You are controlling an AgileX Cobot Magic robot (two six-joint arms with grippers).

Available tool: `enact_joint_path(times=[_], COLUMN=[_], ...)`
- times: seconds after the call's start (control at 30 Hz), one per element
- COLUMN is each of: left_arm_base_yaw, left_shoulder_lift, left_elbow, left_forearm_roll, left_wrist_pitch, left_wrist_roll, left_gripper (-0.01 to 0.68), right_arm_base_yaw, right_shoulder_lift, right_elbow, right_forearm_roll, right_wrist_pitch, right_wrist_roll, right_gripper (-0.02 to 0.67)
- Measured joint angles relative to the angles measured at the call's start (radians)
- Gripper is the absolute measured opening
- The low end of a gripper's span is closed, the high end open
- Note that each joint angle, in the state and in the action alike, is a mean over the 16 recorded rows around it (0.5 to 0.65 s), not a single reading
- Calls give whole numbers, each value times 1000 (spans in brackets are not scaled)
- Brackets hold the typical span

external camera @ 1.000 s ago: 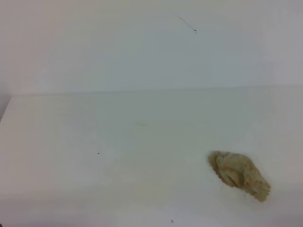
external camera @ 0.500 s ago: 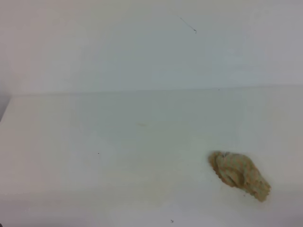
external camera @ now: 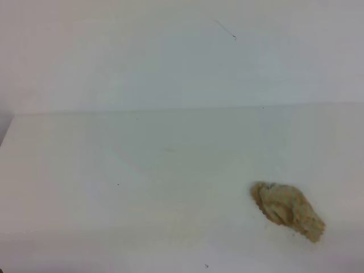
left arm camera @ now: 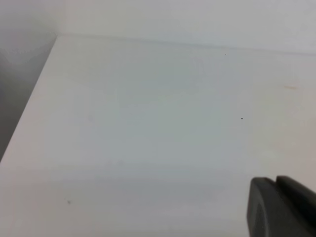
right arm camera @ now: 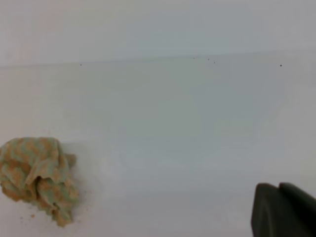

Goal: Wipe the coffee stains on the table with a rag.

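The rag point(external camera: 287, 210) is a beige, fuzzy, crumpled lump lying on the white table point(external camera: 114, 170) at the front right. In the right wrist view it point(right arm camera: 37, 177) lies at the lower left with tiny orange specks point(right arm camera: 32, 216) beside it. No large orange-brown blotch shows in any view. Only a faint orange streak point(external camera: 169, 149) shows mid-table, and it also shows in the left wrist view point(left arm camera: 290, 87). Neither gripper appears in the exterior high view. Each wrist view shows only a dark finger part at its lower right corner, left point(left arm camera: 281, 207) and right point(right arm camera: 284, 210), both away from the rag.
A white upright wall point(external camera: 170, 57) with a thin dark scratch point(external camera: 226, 28) stands behind the table. The table's left edge point(left arm camera: 29, 108) drops to a dark gap. Several tiny dark dots lie on the surface.
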Motion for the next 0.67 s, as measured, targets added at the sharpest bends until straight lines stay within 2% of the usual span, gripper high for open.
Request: enact_joint_path(times=[0.67], left_arm_base_yaw=[0], left_shoulder_lift=[3], left_elbow=[0], left_forearm_roll=[0], left_wrist_pitch=[0], left_wrist_roll=[0], left_gripper=[1], right_arm_base_yaw=[0], right_shoulder_lift=[0], right_elbow=[0], right_forearm_roll=[0], right_wrist_pitch=[0], right_wrist_roll=[0], right_gripper=[-3])
